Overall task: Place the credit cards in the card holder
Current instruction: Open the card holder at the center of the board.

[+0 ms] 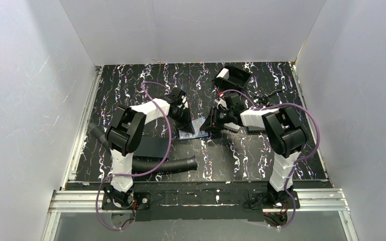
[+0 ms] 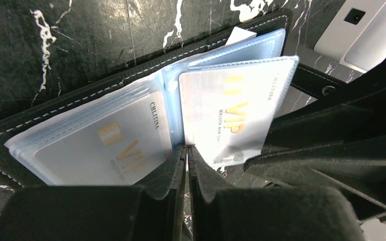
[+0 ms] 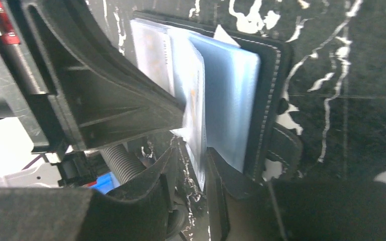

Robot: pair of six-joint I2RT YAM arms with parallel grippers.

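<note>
Card holder: open on the black marbled table, mid-table, directly between the two grippers. Long axis roughly left to right in the top view, spine crosswise. Clear blue-tinted sleeves fanned up from the spine.

Seated card: pale, gold "VIP" lettering, flat inside a sleeve on the left arm's half.

Second card: same pale face, on the right arm's half, tilted up inside a raised sleeve leaf, not lying flat. Long axis away from the left fingertips, toward the far stitched edge of the holder.

Left gripper: fingers pressed together, tips at the near end of the spine fold, just beside the second card's near corner. Any sleeve leaf pinched between them: not visible.

Right gripper: fingers apart, table showing through the gap. Lower edge of the second card, or of its sleeve leaf, standing in that gap close against one finger. No firm clamp evident.

Judgement: right arm nearer to the second card and better placed to turn its leaf. Coming move probably turning the raised sleeve leaf over to the left, left fingers steadying the spine. Risk: leaf buckling or holder sliding.
</note>
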